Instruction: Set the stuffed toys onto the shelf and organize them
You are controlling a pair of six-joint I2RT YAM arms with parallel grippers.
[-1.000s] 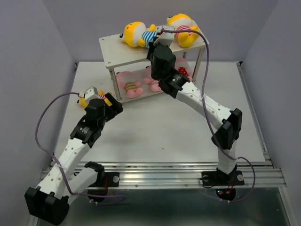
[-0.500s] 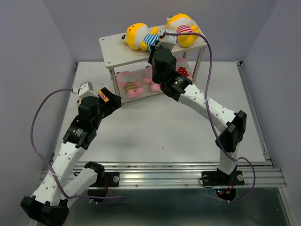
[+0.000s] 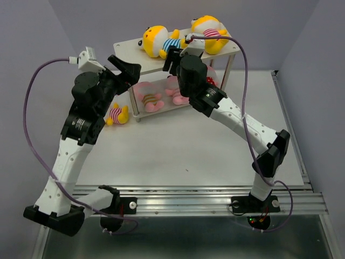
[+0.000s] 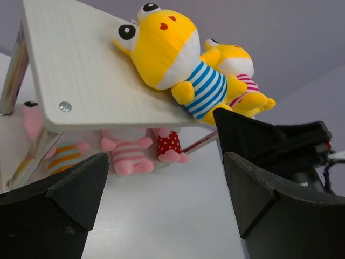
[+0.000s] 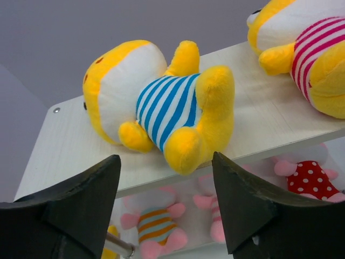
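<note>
Left gripper (image 4: 164,162) hangs open, empty — move it to the blue-striped yellow toy on the shelf's top board, avoiding the shelf leg (image 3: 131,101).

The left end of the shelf's (image 3: 125,53) top board is bare up to the blue-striped yellow toy (image 4: 178,59); a gripper can enter there from the front or the left. Further right, that toy and the pink-striped yellow toy (image 3: 210,33) fill the board. Three pink toys (image 4: 129,156) side by side crowd the lower tier. The right gripper (image 5: 164,172), jaws apart, stands at the front edge before the blue-striped toy, its arm crossing the lower tier's right half. The left gripper (image 4: 161,183), jaws apart, hangs off the left front corner. A yellow toy (image 3: 117,114) lies on the table (image 3: 178,145) just beside the left front leg; between the arms the table is free
</note>
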